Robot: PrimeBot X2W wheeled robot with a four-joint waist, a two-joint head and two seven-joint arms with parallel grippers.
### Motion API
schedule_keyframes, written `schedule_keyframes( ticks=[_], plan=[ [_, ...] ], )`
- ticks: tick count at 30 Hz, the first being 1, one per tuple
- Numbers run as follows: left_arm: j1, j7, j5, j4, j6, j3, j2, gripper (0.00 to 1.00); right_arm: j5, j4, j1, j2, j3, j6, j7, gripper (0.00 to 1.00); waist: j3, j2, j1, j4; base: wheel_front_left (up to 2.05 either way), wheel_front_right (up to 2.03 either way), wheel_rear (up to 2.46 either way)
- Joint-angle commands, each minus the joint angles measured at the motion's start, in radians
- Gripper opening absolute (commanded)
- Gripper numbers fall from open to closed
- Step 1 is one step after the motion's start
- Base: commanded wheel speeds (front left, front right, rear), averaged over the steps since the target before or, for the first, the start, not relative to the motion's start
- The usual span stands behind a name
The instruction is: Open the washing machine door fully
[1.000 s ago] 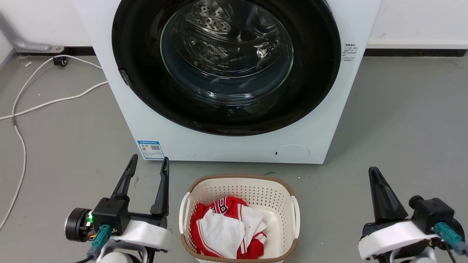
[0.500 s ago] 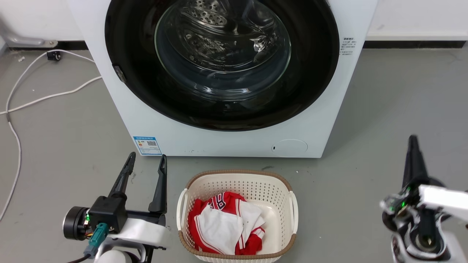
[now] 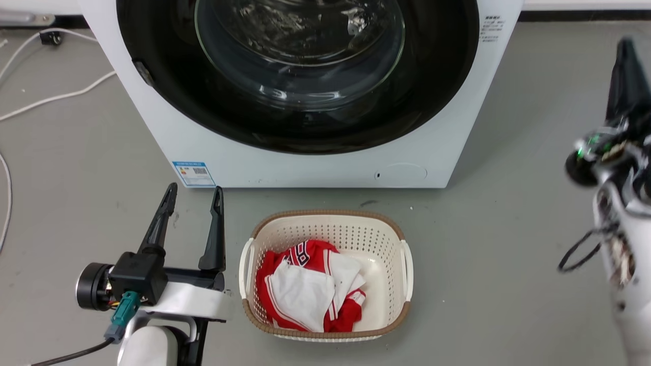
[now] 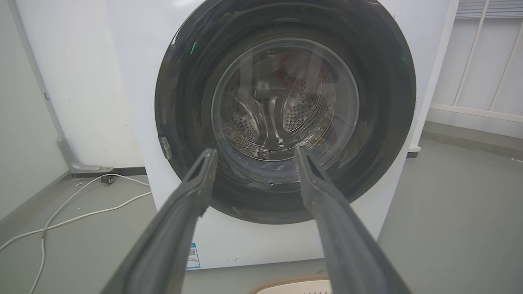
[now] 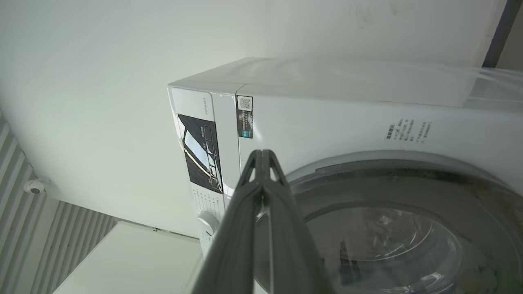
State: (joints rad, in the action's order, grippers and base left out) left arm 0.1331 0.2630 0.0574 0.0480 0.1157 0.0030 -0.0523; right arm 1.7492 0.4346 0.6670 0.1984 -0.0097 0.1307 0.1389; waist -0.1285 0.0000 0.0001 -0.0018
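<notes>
The washing machine (image 3: 305, 170) is a white front-loader standing ahead of me. Its washing machine door (image 3: 300, 124), a glossy black disc with a clear glass bowl, lies flush against the front. My left gripper (image 3: 194, 189) is open low on the left, in front of the machine, holding nothing. In the left wrist view its gripper (image 4: 255, 152) points at the door (image 4: 286, 196) from a distance. My right gripper (image 3: 624, 46) is raised at the right, off the machine's right side, fingers pressed together. In the right wrist view that shut gripper (image 5: 262, 153) points at the machine's front (image 5: 327, 122) above the door (image 5: 482, 204).
A cream laundry basket (image 3: 325, 216) with red and white clothes (image 3: 305, 284) sits on the grey floor directly before the machine, between my arms. A white cable (image 3: 51, 96) runs across the floor on the left. A wall stands behind the machine.
The head camera has tilted down and shifted. My right arm has swung up from the lower right to beside the machine's right side, still shut. The left gripper has held its pose.
</notes>
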Motion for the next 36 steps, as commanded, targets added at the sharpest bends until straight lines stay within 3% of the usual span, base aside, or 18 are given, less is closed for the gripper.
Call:
schedule_keyframes(
  ticks=[1, 6, 11, 23, 36],
  plan=[
    [0.013, 0.003, 0.001, -0.004, 0.003, 0.000, 0.000, 1.00, -0.006, 0.015, 0.025, 0.013, 0.010, 0.000, -0.006, 0.00, -0.013, 0.0000, -0.0001, 0.003, 0.00, 0.00, 0.00],
    [0.039, 0.003, 0.004, -0.014, 0.006, -0.004, 0.000, 1.00, -0.034, 0.201, 0.246, 0.102, 0.081, 0.000, -0.065, 0.00, -0.052, 0.0000, -0.0001, 0.018, 0.00, 0.00, 0.00],
    [0.066, 0.003, 0.005, -0.030, 0.009, -0.009, 0.001, 1.00, -0.077, 0.384, 0.456, 0.150, 0.166, 0.000, -0.150, 0.00, -0.095, 0.0000, -0.0001, 0.034, 0.00, 0.00, 0.00],
    [0.126, 0.003, 0.003, -0.072, 0.012, -0.020, 0.001, 1.00, -0.194, 0.721, 0.788, 0.105, 0.365, 0.000, -0.428, 0.00, -0.204, 0.0000, -0.0001, 0.051, 0.00, 0.00, 0.00],
    [0.174, 0.003, 0.016, -0.082, 0.015, -0.042, 0.001, 1.00, -0.256, 0.846, 0.898, 0.077, 0.408, 0.000, -0.415, 0.00, -0.287, 0.0000, -0.0001, 0.073, 0.00, 0.00, 0.00]
  ],
)
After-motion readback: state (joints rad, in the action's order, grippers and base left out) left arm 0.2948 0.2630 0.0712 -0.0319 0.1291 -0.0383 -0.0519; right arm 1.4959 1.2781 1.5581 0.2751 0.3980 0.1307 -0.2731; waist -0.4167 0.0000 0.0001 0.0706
